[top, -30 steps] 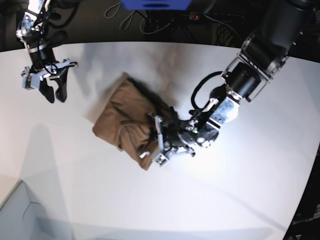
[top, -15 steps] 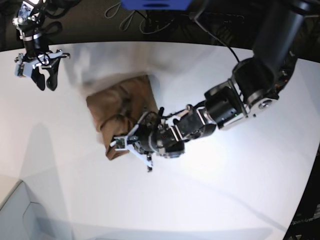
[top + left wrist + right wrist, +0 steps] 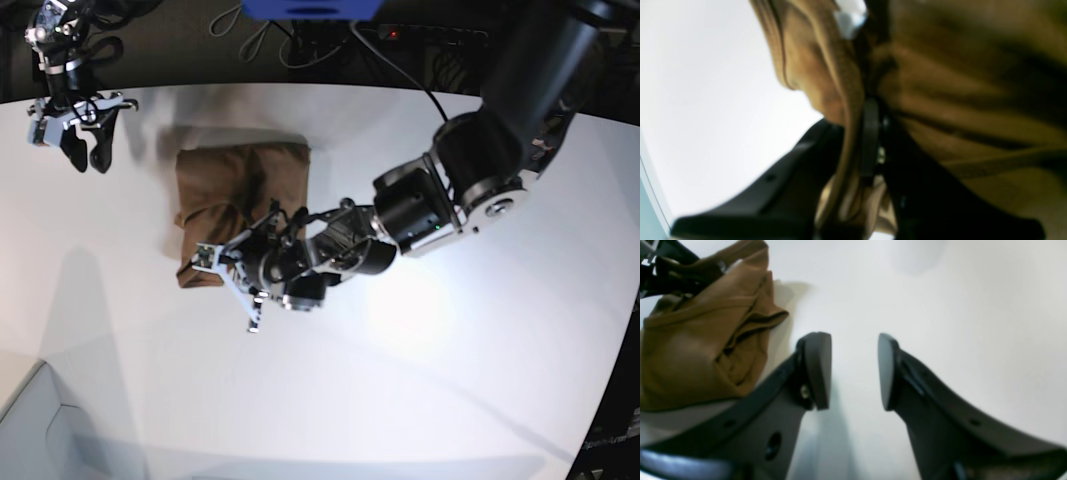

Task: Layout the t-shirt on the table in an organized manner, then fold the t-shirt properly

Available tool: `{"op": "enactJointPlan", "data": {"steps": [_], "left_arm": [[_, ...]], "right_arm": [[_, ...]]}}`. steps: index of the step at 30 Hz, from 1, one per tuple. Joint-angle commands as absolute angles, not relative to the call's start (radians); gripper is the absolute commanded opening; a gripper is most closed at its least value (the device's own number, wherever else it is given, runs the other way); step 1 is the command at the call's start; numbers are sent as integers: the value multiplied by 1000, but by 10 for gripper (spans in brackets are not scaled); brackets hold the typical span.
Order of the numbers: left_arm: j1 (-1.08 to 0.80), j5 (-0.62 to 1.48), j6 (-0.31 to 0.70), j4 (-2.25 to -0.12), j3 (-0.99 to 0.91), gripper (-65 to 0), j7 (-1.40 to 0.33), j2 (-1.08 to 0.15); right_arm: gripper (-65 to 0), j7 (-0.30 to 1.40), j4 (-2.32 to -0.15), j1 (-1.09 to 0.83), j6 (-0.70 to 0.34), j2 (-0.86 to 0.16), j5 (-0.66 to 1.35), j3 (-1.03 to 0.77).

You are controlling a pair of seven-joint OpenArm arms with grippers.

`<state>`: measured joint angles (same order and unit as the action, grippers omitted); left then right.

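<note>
With the left pincer clamped on the shirt, drag toward 9 o'clock low over the table; right pincer waits half-open, empty.

One t-shirt lies bunched on one table, and it is the only garment. Two arms reach over the table, each ending in one gripper, so there are two grippers: the left gripper and the right gripper. Each gripper has two fingers, four in all.
</note>
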<state>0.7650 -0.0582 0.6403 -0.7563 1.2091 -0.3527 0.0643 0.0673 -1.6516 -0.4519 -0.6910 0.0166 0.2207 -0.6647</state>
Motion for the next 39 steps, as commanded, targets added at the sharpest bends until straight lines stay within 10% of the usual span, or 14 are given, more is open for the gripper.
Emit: {"op": "enactJointPlan", "data": {"steps": [1, 12, 31, 39], "left_arm": [[766, -53, 688, -754, 1218, -628, -369, 68], [797, -53, 687, -763, 1204, -234, -369, 59], [765, -165, 687, -1047, 858, -228, -371, -25], [526, -252, 693, -1204, 151, -230, -372, -44]], "right_arm": [[-436, 39, -1672, -455, -698, 8, 242, -670], [-436, 39, -1672, -455, -698, 8, 242, -670], [-436, 39, -1672, -453, -698, 8, 242, -664], [-436, 41, -1672, -455, -698, 8, 242, -670]]}}
